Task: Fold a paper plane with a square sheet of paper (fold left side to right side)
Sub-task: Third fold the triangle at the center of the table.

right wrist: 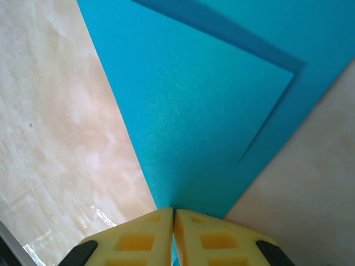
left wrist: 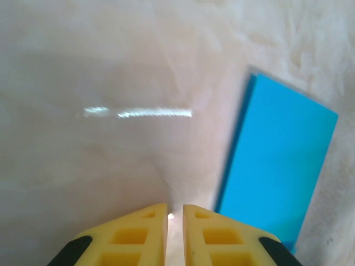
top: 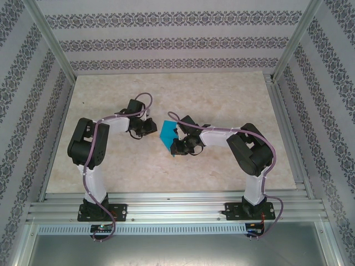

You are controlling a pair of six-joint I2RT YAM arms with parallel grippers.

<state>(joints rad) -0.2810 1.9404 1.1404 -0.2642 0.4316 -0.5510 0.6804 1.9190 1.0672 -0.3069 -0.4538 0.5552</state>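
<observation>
From above, the two black arms bend in toward the middle of the pale marbled tabletop (top: 233, 100). The left pincer (top: 145, 127) and the right pincer (top: 176, 147) point at each other, with the thin teal-blue sheet of paper (top: 166, 134) lying between them. The sheet sits at the very tip of the right pincer and just off to the side of the left one.

On the left wrist camera, the left pincer (left wrist: 175, 209) has its yellow ribbed fingers (left wrist: 138, 235) drawn almost together. There's only a thin slit between them, with bare table showing through and nothing gripped. The teal-blue sheet (left wrist: 280, 160) lies flat just ahead and to the right of those tips, close by but not touching. Its long straight edge runs away from the pincer.

On the right wrist camera, the right pincer (right wrist: 173, 213) has its yellow fingers (right wrist: 138, 241) nearly together. A corner of the sheet (right wrist: 194, 122) runs straight down into the seam between them, but it is not yet clamped on the paper. Ahead of the tips the sheet fans out wide. It is doubled over, with the upper layer's corner stopping short of the layer beneath.
</observation>
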